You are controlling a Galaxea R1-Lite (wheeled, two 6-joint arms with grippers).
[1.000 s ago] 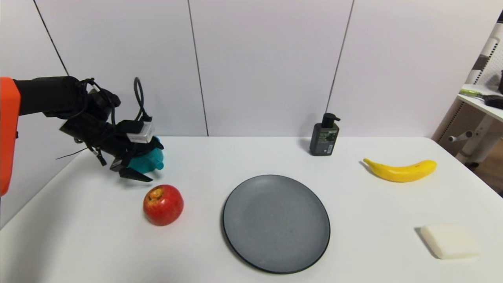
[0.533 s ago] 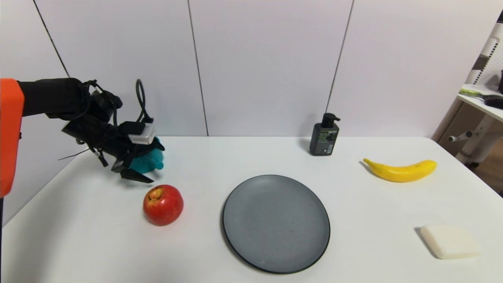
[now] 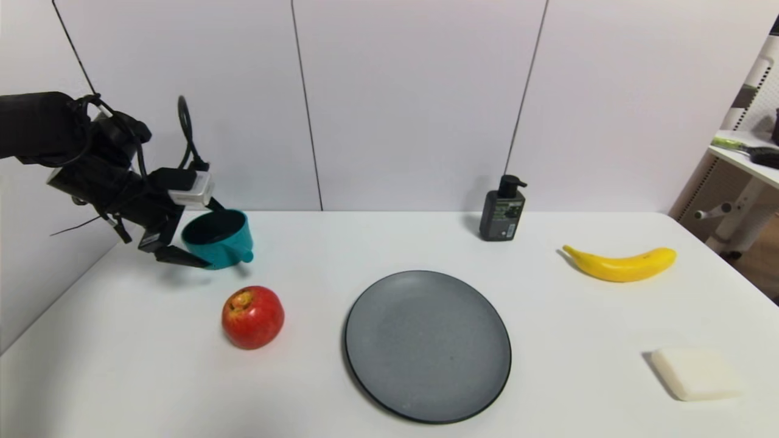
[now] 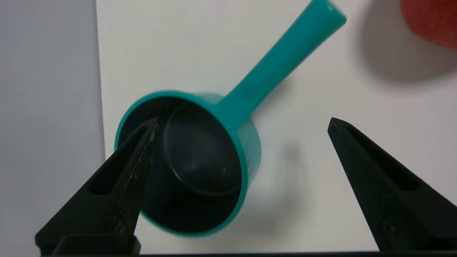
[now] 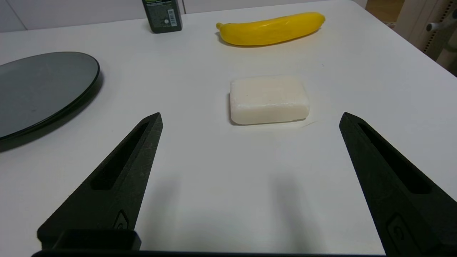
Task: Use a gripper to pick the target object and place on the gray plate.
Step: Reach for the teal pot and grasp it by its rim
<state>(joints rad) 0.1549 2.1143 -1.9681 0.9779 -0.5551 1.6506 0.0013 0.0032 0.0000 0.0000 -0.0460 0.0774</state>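
Observation:
The teal saucepan (image 3: 226, 246) stands on the white table at the far left, dark inside showing, and its handle (image 4: 282, 59) points toward the red apple. My left gripper (image 3: 204, 240) is open at the pan. In the left wrist view one fingertip (image 4: 142, 150) lies over the pan's dark inside (image 4: 200, 167). The other fingertip (image 4: 357, 153) is over bare table beyond the handle side. The gray plate (image 3: 426, 347) lies empty at the table's middle, right of the pan, and also shows in the right wrist view (image 5: 43, 89). My right gripper (image 5: 250, 116) is open and empty, low over the table.
A red apple (image 3: 252, 317) sits just in front of the pan, between it and the plate. A dark pump bottle (image 3: 503, 210) stands at the back, a banana (image 3: 621, 263) at the right, and a white soap bar (image 3: 697, 373) at the front right.
My left gripper has drawn back to the left and risen a little, uncovering the pan's opening. The arm's orange part has left the view. The pan stays in place.

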